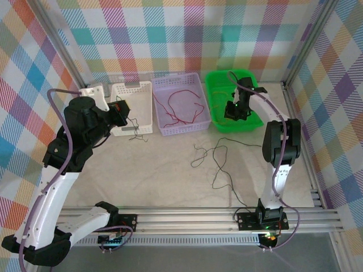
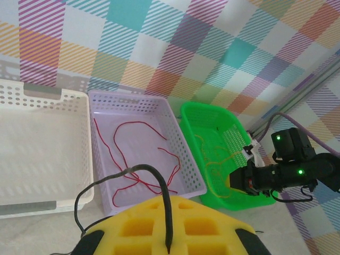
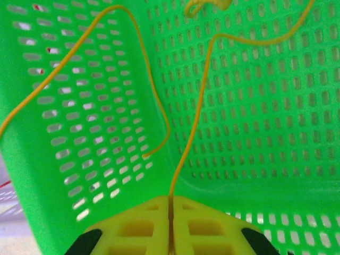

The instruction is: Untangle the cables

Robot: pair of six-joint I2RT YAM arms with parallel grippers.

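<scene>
Pressed together, right gripper (image 3: 171,215) fingers pinching a yellow-orange cable (image 3: 187,143) inside the green basket (image 3: 255,122). Closed tight, left gripper (image 2: 167,234) clamping a black cable (image 2: 164,202) over the white basket (image 2: 42,149). Red cables (image 1: 180,105) in the purple basket (image 1: 184,129); loose black cables (image 1: 218,161) mid-desk (image 1: 164,181).

text | none readable in any view; labels, brands | none legible; numbers, signs | none legible
</scene>
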